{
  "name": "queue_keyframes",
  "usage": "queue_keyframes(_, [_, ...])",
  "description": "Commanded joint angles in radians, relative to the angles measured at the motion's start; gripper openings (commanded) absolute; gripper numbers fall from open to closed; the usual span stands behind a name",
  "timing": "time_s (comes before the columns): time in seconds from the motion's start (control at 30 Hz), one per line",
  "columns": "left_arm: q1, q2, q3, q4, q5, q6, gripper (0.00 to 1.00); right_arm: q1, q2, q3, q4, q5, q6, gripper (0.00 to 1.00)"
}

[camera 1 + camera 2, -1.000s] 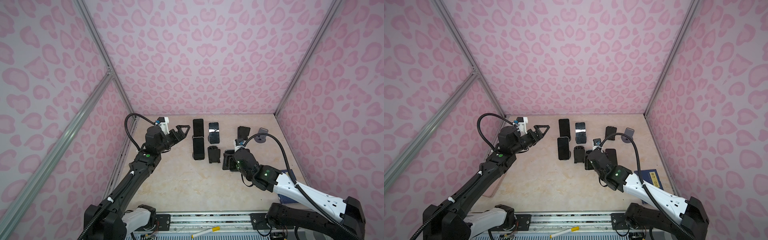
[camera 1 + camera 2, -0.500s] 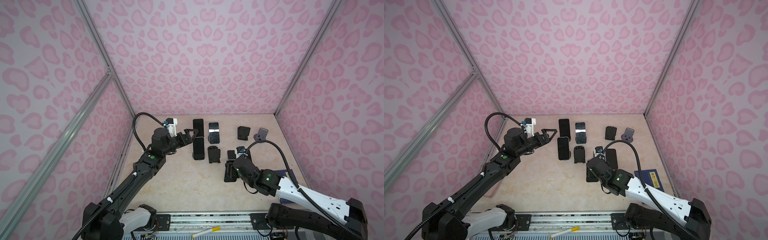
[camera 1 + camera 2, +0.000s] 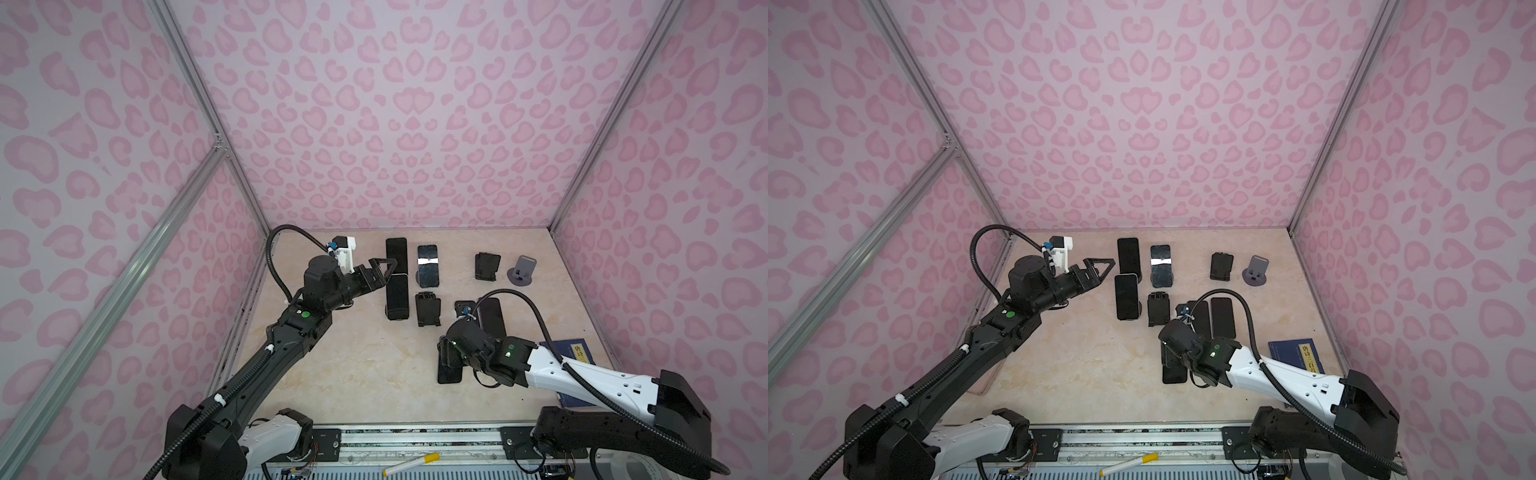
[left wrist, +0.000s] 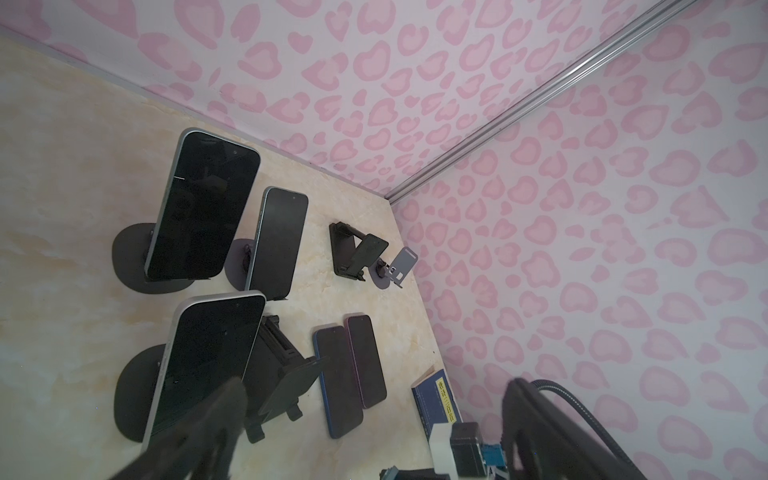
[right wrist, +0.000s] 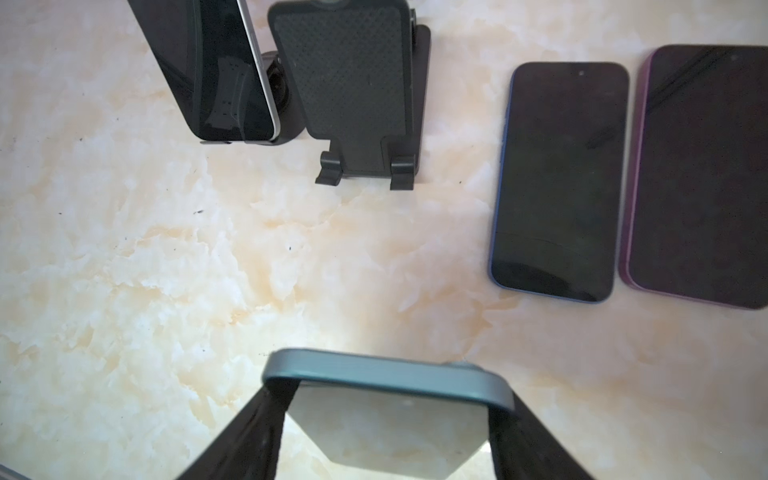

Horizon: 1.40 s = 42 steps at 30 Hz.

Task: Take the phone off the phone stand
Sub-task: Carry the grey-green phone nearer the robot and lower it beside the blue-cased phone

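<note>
The fingers (image 5: 266, 419) of the right gripper (image 5: 395, 399) are pinching the teal-edged phone (image 5: 386, 376) across its long sides. They are holding it low near the front right of the worktop (image 3: 353, 374), its long axis running front to back and its screen facing up. The right arm is stretching in low from the front right corner. The left gripper (image 3: 385, 272) is hovering with its fingers spread beside a white-edged phone (image 3: 397, 295) leaning in a round-based stand (image 4: 133, 390). Two more stands (image 4: 129, 257) near the back edge are carrying phones.
</note>
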Motion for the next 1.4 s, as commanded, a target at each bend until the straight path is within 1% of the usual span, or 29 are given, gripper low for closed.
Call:
queue_keyframes(0.0, [0.000, 0.001, 0.013, -0.003, 0.003, 0.008, 0.99, 0.001, 0.018, 0.001, 0.023, -0.014, 0.017, 0.68])
queue_keyframes(0.6, [-0.001, 0.007, 0.016, 0.000, 0.015, 0.004, 0.99, -0.002, 0.153, 0.017, 0.096, -0.029, 0.040, 0.67])
queue_keyframes(0.9, [-0.001, 0.005, 0.015, 0.000, 0.017, 0.002, 0.99, -0.015, 0.246, 0.017, 0.128, -0.012, 0.038, 0.67])
queue_keyframes(1.0, [-0.001, 0.007, 0.015, 0.001, 0.017, 0.001, 0.99, -0.016, 0.262, 0.002, 0.176, 0.000, 0.039, 0.67])
queue_keyframes(1.23, [-0.002, 0.011, 0.016, 0.000, 0.020, -0.002, 0.99, -0.013, 0.300, 0.003, 0.172, 0.030, 0.063, 0.67])
queue_keyframes(1.37, [-0.002, 0.018, 0.020, -0.002, 0.030, -0.009, 0.99, -0.019, 0.304, -0.021, 0.202, 0.022, 0.076, 0.69])
